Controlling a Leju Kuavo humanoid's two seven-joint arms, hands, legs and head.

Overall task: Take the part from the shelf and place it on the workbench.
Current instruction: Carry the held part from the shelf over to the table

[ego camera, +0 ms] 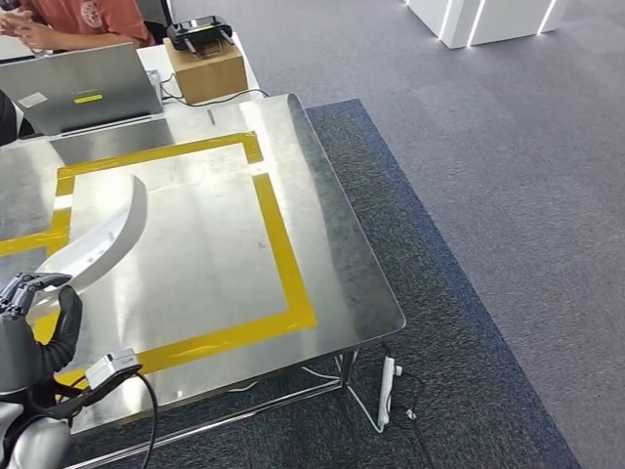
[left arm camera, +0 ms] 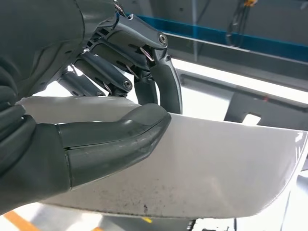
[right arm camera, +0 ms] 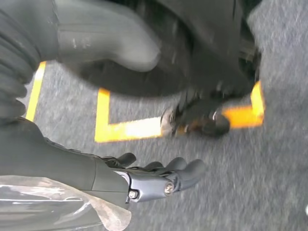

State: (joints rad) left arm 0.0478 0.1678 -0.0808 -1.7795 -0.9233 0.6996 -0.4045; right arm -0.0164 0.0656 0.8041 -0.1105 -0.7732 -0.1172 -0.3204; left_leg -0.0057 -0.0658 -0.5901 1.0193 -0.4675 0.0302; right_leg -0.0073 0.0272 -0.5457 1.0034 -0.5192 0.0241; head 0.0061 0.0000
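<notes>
A long curved white part point(ego camera: 104, 239) hangs over the left side of the steel workbench point(ego camera: 221, 254), inside the yellow tape square. My left hand point(ego camera: 29, 303) grips its near end at the lower left of the head view. In the left wrist view the thick thumb point(left arm camera: 109, 139) lies across the white part point(left arm camera: 218, 168) and the dark fingers point(left arm camera: 145, 62) curl over its far side. My right hand point(right arm camera: 152, 180) hangs at my side above grey carpet, fingers loosely apart, holding nothing.
A laptop point(ego camera: 81, 88) and a cardboard box point(ego camera: 206, 68) with a black device on it stand at the workbench's far edge, where a person in an orange shirt point(ego camera: 81, 20) sits. A power strip point(ego camera: 387, 391) lies on the carpet under the right corner.
</notes>
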